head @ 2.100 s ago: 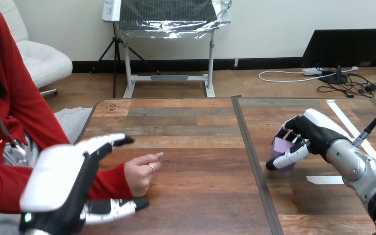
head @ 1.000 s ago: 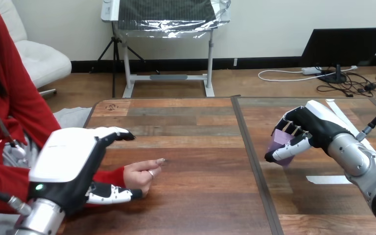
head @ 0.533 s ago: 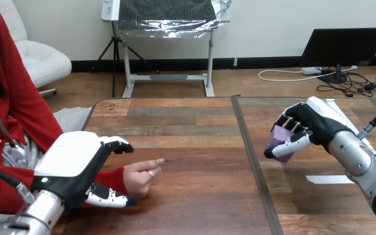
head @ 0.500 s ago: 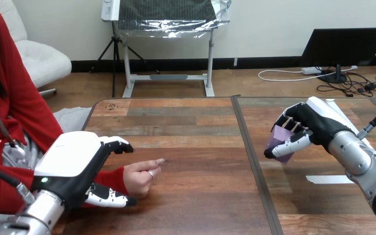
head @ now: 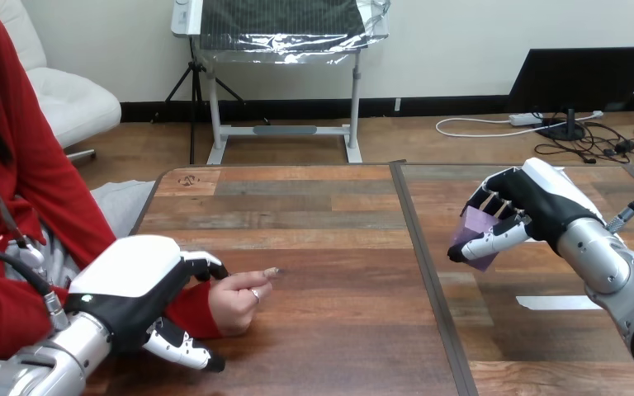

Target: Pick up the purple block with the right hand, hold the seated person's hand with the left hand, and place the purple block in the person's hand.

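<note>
With the right robot hand (head: 537,206) pinching the purple block (head: 472,233) above the surface (head: 330,247), the left robot hand (head: 132,293) over the person's wrist (head: 191,299), its grasp impossible to tell, should close gently.

Apparently purple block (head: 470,224); brown wood-grain table (head: 330,239); red sleeve (head: 194,309)

Probably a robotics lab: a wooden tabletop (head: 330,231) carries white tape strips (head: 549,303) just beside the robot's silver right arm (head: 607,268), and a person (head: 16,190) sits at its left.
</note>
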Robot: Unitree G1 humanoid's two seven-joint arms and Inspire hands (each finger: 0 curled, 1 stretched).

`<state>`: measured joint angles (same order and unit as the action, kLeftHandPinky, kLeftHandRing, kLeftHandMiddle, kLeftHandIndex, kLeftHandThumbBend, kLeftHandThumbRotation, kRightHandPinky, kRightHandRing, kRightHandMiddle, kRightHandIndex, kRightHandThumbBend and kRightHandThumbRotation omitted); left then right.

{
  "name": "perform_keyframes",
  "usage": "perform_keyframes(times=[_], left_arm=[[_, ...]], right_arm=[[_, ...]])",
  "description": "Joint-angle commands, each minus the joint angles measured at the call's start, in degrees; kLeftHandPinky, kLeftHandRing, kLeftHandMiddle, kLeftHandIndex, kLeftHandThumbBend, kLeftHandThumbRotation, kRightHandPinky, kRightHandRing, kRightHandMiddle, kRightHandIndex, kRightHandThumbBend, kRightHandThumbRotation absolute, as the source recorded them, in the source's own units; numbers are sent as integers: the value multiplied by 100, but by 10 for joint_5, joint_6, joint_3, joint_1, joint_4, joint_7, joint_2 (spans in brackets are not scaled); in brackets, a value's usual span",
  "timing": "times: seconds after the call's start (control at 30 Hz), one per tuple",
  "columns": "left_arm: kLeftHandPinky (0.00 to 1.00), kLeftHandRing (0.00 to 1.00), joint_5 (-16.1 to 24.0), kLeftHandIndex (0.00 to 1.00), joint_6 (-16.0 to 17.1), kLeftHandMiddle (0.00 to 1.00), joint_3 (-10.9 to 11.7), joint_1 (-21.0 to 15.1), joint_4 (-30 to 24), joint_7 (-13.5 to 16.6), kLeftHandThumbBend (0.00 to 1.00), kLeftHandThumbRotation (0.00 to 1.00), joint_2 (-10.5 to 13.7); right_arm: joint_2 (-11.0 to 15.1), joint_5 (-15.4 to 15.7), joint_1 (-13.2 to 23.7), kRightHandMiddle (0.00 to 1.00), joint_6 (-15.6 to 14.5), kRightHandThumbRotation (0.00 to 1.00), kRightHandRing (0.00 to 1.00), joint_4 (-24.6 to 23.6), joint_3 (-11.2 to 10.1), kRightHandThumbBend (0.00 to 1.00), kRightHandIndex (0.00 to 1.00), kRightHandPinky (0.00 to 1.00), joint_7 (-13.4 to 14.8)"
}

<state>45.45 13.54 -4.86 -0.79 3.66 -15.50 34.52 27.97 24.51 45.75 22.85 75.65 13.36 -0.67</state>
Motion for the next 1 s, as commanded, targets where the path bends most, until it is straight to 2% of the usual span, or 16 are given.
perform_keyframes(times=[0.0, 0.13, 0.43, 0.97], left_arm=[[71, 76, 7, 76, 2, 77, -23, -50, 34, 1, 100, 32, 20], [72, 77, 17, 76, -10, 78, -37, -63, 50, -6, 100, 32, 24], [75, 78, 27, 77, -21, 79, -60, -85, 84, 1, 99, 30, 28], [75, 78, 38, 76, -34, 78, -89, -125, 150, 26, 97, 25, 24]], right_arm=[[16, -14, 26, 46, 12, 0, 42, -21, -17, 83, 49, 40, 8], [16, -13, 26, 46, 9, 0, 42, -22, -18, 83, 49, 40, 9], [17, -13, 25, 46, 10, 0, 42, -19, -19, 82, 49, 40, 8], [19, -11, 27, 46, 13, 0, 42, -20, -16, 83, 49, 40, 10]])
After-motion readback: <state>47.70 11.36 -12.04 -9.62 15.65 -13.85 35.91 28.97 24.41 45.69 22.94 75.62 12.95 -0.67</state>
